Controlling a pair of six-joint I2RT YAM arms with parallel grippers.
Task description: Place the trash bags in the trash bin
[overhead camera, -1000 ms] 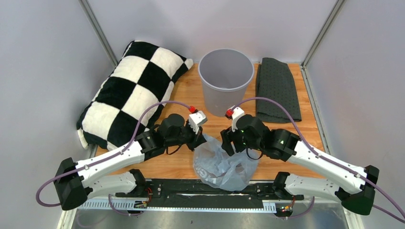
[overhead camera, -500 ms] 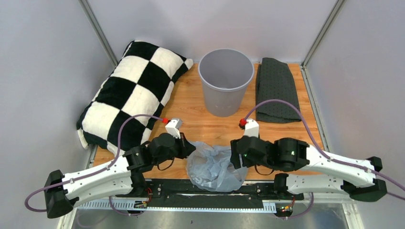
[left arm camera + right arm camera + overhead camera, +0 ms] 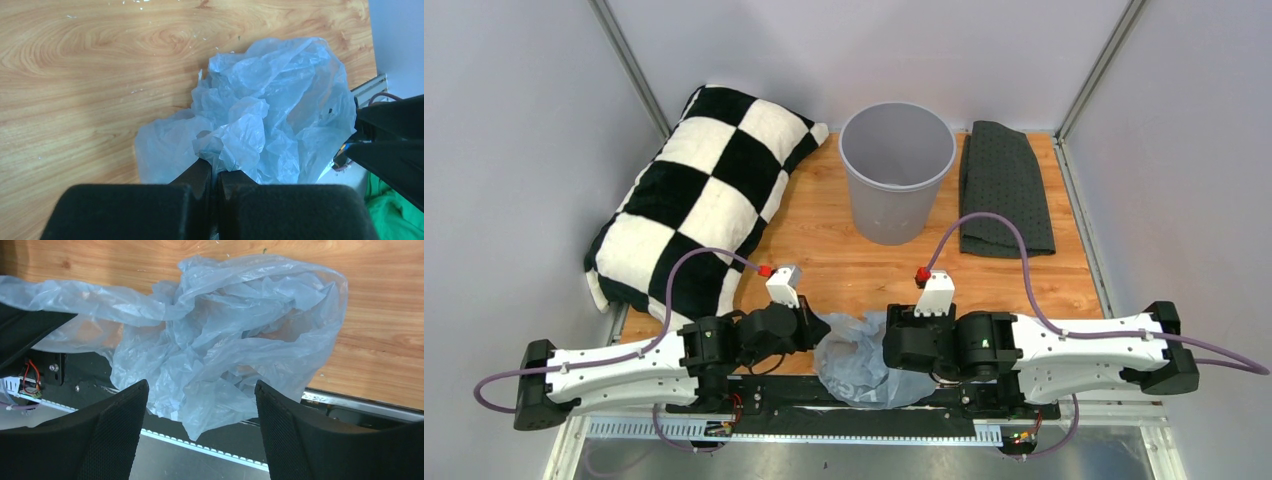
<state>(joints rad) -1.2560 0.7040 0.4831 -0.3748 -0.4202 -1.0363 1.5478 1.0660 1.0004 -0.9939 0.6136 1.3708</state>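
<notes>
We find the trash bag [image 3: 856, 358] lying crumpled at the near edge of the table [image 3: 824, 255], between the two arms, with part of it hanging over the black rail [image 3: 774, 392] that runs along that edge. The left gripper [image 3: 215, 175] has its jaws pressed together, and the left wrist view shows a fold of the pale blue plastic pinched at their tips, so we record it as gripping the bag. The right gripper [image 3: 200, 390] has its jaws spread wide. The right wrist view shows the bag bunched ahead of and between the two fingers [image 3: 115, 425], but neither is clamped on it, so we record that gripper as open and holding nothing. The trash bin [image 3: 889, 215] stands upright at the far middle of the table, well apart from the bag; we see no bag inside it. The black-and-white checkered pillow [image 3: 694, 190] lies to the left of the bin. The dark dotted cloth [image 3: 1006, 190] lies folded just to its right. Neither touches the bag or either gripper.
</notes>
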